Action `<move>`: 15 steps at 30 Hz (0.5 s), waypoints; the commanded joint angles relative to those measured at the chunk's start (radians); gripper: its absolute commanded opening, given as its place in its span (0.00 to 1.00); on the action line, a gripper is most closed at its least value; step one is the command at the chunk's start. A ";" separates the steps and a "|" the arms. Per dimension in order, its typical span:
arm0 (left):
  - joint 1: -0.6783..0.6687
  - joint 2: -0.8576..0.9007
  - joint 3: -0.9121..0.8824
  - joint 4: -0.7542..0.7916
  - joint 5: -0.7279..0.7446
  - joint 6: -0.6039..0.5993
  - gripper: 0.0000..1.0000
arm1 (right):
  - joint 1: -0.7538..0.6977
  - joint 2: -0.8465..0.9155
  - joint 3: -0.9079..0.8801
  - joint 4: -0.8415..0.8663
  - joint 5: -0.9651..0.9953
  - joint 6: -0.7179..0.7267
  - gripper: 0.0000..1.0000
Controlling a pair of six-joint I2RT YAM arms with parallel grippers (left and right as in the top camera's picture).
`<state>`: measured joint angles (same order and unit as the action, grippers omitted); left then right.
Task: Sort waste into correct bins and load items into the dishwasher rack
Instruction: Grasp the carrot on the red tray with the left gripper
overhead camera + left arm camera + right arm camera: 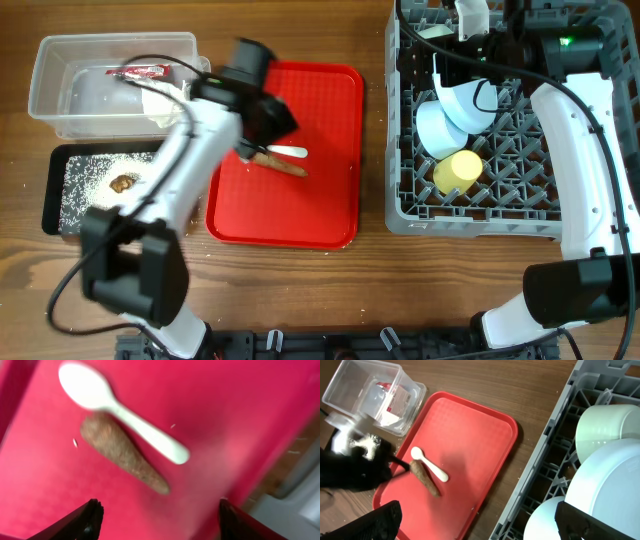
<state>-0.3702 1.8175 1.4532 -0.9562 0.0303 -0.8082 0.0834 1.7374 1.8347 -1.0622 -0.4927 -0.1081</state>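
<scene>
Red tray (pixel 240 420), L hand (pixel 159 509) over brown stick (pixel 122 452), fingers (pixel 85 520) well apart, empty

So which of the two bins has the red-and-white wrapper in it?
The clear plastic tub: the wrapper lies inside it. The shallow black tray in front of it holds white crumbs and a brown lump instead.

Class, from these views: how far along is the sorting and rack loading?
Done: wrapper and napkin in clear tub, crumbs and lump in black tray, yellow cup and pale dishes in rack. In hand: left pincer open over the sausage stick. Left: stick and white spoon, both on the red tray.
</scene>
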 commanded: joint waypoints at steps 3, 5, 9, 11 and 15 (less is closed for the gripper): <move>-0.084 0.114 -0.027 -0.004 -0.205 -0.225 0.66 | -0.005 0.008 0.005 -0.021 0.007 0.007 1.00; -0.077 0.144 -0.027 -0.012 -0.205 -0.251 0.63 | -0.005 0.008 0.005 -0.029 0.007 0.007 1.00; -0.052 0.190 -0.027 -0.035 -0.208 -0.300 0.57 | -0.005 0.008 0.005 -0.031 0.007 0.007 1.00; -0.043 0.215 -0.027 -0.025 -0.208 -0.300 0.57 | -0.005 0.008 0.005 -0.031 0.006 0.007 1.00; -0.035 0.270 -0.027 0.013 -0.208 -0.299 0.56 | -0.005 0.008 0.005 -0.031 0.007 0.014 1.00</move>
<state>-0.4149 2.0319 1.4334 -0.9634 -0.1493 -1.0725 0.0834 1.7374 1.8347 -1.0927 -0.4927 -0.1047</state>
